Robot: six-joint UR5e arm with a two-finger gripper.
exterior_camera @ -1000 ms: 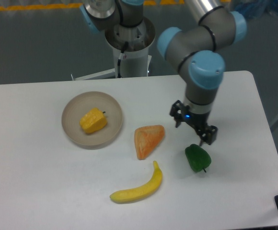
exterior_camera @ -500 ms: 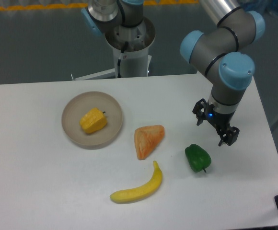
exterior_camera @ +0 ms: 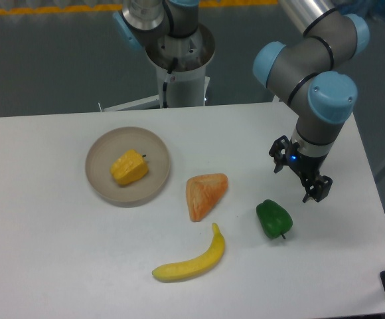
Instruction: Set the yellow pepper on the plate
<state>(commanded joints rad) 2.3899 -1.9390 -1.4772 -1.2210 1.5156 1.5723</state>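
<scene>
Since the yellow pepper (exterior_camera: 129,167) is already sitting inside the plate (exterior_camera: 99,183), a bit left of the dish's middle, I'd say the job looks basically done from here. Using the plate as the anchor: the claw (exterior_camera: 299,177) is way off to its right, hanging over the tabletop (exterior_camera: 46,266) with nothing between its fingers. They look parted, though at this angle I can't say how wide. So the pepper lies far to the left of the claw, with the orange wedge (exterior_camera: 204,194) sitting between them just right of the plate. The green pepper (exterior_camera: 273,218) is right below the claw, much nearer to it than the yellow one. The banana (exterior_camera: 191,259) is below and right of the plate. The yellow pepper's long axis runs roughly left-right, tilted slightly, with its tiny dark stem poking toward the plate's right side. My guess: no real move left.
</scene>
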